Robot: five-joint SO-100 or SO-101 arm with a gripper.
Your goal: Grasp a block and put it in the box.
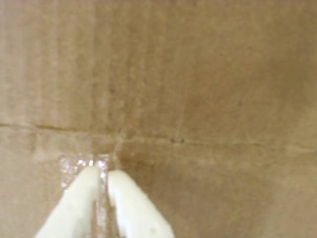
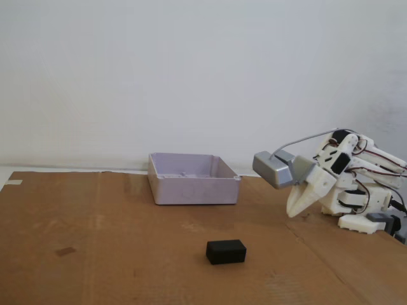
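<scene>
In the fixed view the black block point(image 2: 226, 251) lies flat on the brown cardboard sheet point(image 2: 95, 254) that covers the table, low in the picture at about six o'clock from the middle. The box point(image 2: 193, 179) (a shallow pale lilac-grey tray, open side up) stands behind the block at roughly eleven o'clock from it, well apart, its far wall close to the white wall point(image 2: 191, 70). The white arm point(image 2: 356, 181) sits folded at the three o'clock edge of the picture, with its grey camera housing point(image 2: 275, 169) jutting toward the box. The gripper point(image 2: 292, 213) hangs below that housing, tips pointing down at the cardboard and just above it, at about two o'clock from the block and well apart from it. In the wrist view the two pale fingers point(image 1: 81, 198) come up from the six o'clock edge over bare cardboard with a crease across it; the jaws are nearly pressed together, only a thin slit between them, and they pinch nothing. Neither block nor box shows in that view.
</scene>
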